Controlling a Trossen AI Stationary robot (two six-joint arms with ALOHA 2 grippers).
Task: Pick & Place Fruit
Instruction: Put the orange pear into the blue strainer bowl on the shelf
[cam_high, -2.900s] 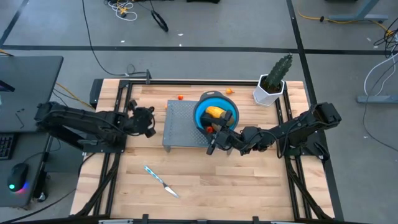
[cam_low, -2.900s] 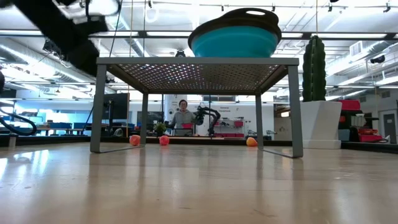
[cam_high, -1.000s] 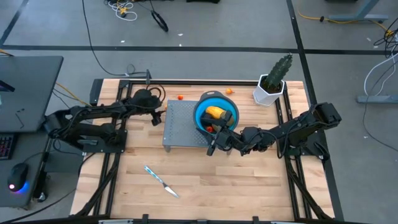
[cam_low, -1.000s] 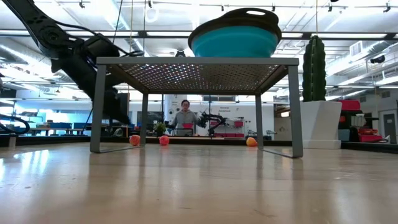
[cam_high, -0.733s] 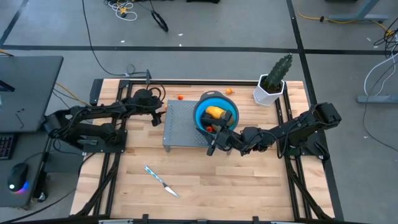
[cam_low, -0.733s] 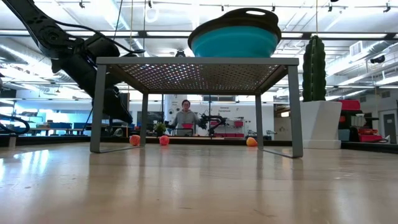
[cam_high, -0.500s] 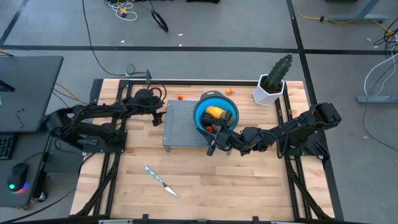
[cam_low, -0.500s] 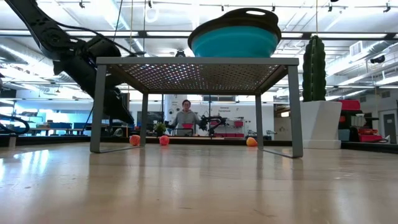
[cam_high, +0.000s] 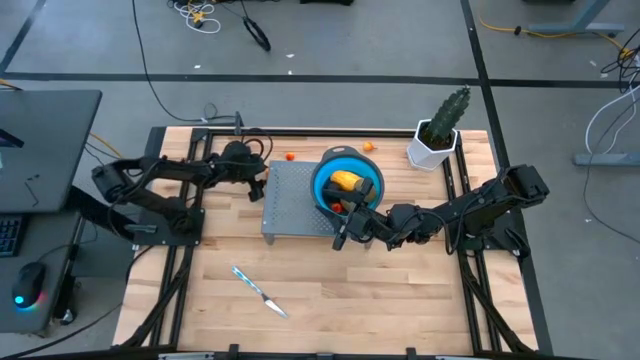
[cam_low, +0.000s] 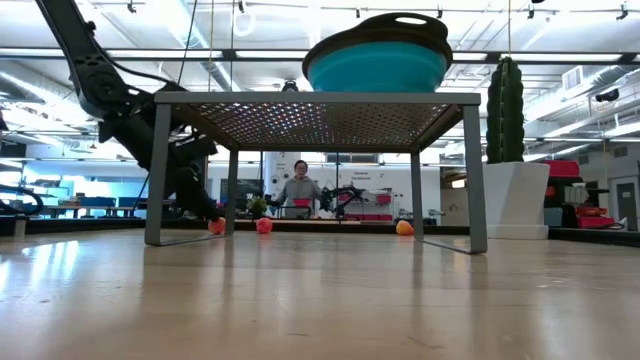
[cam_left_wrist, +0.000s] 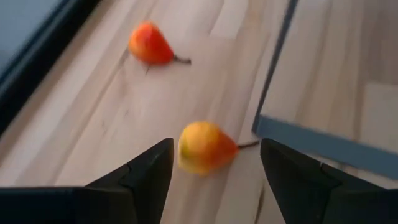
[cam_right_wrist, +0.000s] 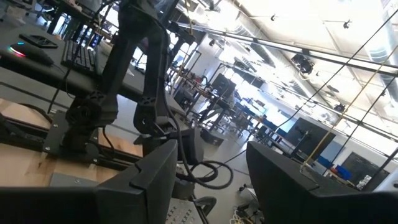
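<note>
My left gripper (cam_left_wrist: 216, 144) is open and low over the table by the grey rack's far left leg (cam_left_wrist: 274, 73). A small orange-yellow pear-shaped fruit (cam_left_wrist: 202, 148) lies on the wood between its fingers. A second orange-red fruit (cam_left_wrist: 149, 45) lies farther off. The low view shows this gripper (cam_low: 207, 212) down at the leftmost fruit (cam_low: 216, 226). The blue bowl (cam_high: 347, 163) stands on the rack (cam_high: 290, 200) and holds a yellow-orange oval (cam_high: 345, 181) and a red piece (cam_high: 337, 207). My right gripper (cam_high: 345, 230) is still, part closed, at the rack's near right side.
Another orange fruit (cam_high: 368, 146) lies near the table's far edge, and one (cam_high: 290, 156) lies beside the rack. A knife with a light blue handle (cam_high: 258, 290) lies on the near left boards. A potted cactus (cam_high: 437, 135) stands at the far right corner.
My left gripper has dropped toward the table beside the rack's far left leg and come down at the leftmost orange fruit, while its arm has reached farther out from the left. The right arm has kept still.
</note>
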